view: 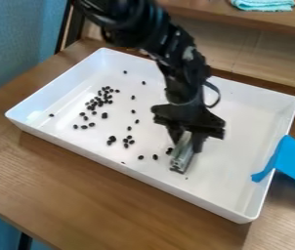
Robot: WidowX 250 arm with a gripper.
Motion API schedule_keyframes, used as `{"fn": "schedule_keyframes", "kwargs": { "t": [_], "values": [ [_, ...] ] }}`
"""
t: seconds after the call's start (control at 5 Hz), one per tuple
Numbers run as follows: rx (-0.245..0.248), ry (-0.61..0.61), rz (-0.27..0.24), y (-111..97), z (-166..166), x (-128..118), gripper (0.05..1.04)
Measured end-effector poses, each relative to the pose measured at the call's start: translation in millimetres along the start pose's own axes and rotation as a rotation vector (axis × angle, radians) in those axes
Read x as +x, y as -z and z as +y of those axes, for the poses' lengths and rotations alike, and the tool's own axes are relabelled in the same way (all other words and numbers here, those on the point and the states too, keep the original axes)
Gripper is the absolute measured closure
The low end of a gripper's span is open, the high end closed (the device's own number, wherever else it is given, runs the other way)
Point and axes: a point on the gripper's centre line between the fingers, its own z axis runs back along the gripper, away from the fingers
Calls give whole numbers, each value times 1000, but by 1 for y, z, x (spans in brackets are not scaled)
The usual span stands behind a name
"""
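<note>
Clock positions as seen in the view, 12 at the top edge. Arm enters from 12; its pincer (187, 140) hangs over the white tray (242, 166), a little toward 2 from tray centre. Pincer state: parted by about the width of a grey bar (182, 157), one finger on each side, gripping its upper end. Bar slants down from the pincer toward between 6 and 7; whether its lower end touches the tray floor, cannot tell.

Small black beans (99, 101) lie scattered on the tray floor. Densest group well apart from the pincer, at 10. Smaller clump at 9; a few dark beans just beside the bar, on its 10 side. Blue tape (292, 161) crosses the tray rim at 4. Tray rests on the wooden bench (111, 195). Folded teal cloth (264, 5) on a wooden shelf (209, 14), toward 1.
</note>
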Motion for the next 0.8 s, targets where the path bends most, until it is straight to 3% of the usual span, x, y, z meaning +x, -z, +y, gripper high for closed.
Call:
{"fn": "schedule_keyframes", "kwargs": {
  "t": [0.4,0.8],
  "values": [
    [47,7,-10,1,47,5,694],
    [23,8,-9,-2,102,5,694]
  ]
}}
